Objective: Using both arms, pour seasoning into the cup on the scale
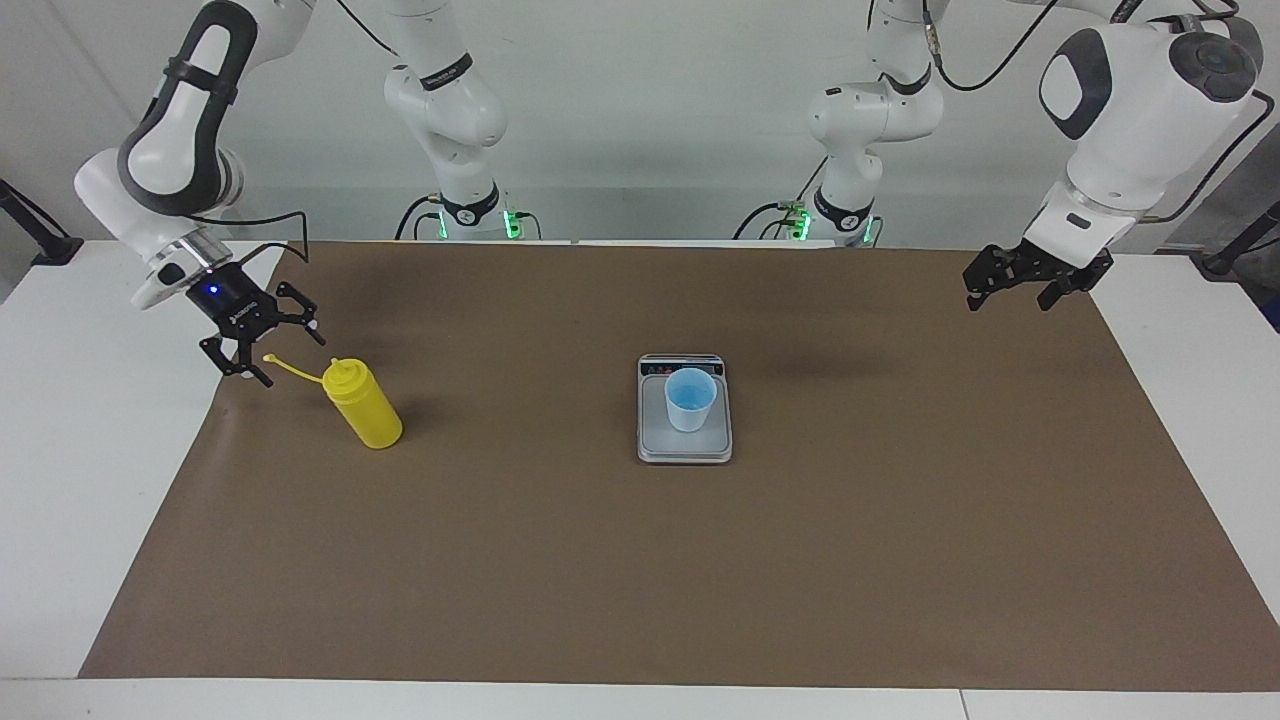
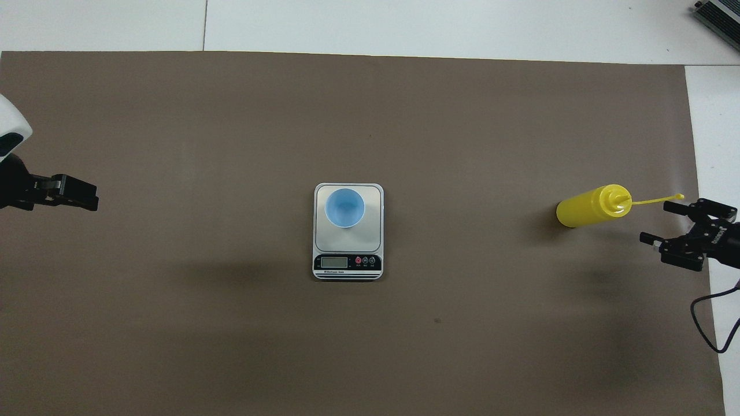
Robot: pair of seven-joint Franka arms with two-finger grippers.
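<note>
At table centre: scale (image 1: 685,418), flat on the brown mat (image 1: 900,520), display strip on the edge nearer the robots. Weighing plate occupied by the cup (image 1: 691,398), upright; its inside shows plain blue and no contents can be made out.

Toward the right arm's end of the mat: bottle (image 1: 364,405), yellow, standing, untouched. Nozzle uncovered; cap strap (image 1: 291,369) stretched out sideways from the neck, away from the scale and toward the right gripper. Bottle and scale well apart.

Right gripper (image 1: 262,343): raised just beside the bottle's top, over the mat's edge, fingers spread wide and holding nothing. In the overhead view it is seen near the strap's tip but apart from it.

Left gripper (image 1: 1020,276): hung over the mat's edge at the left arm's end, well apart from scale and cup, waiting. Its fingers are parted.

Step in hand, as judged: the reach for the bottle; no grasp made, nothing poured.

Next move, as judged: right gripper to be lowered around the bottle's body, clear of the strap, and closed firmly enough for lifting without squeezing contents out. Carriage to the cup is then called for, with the left gripper presumably brought in for support.
</note>
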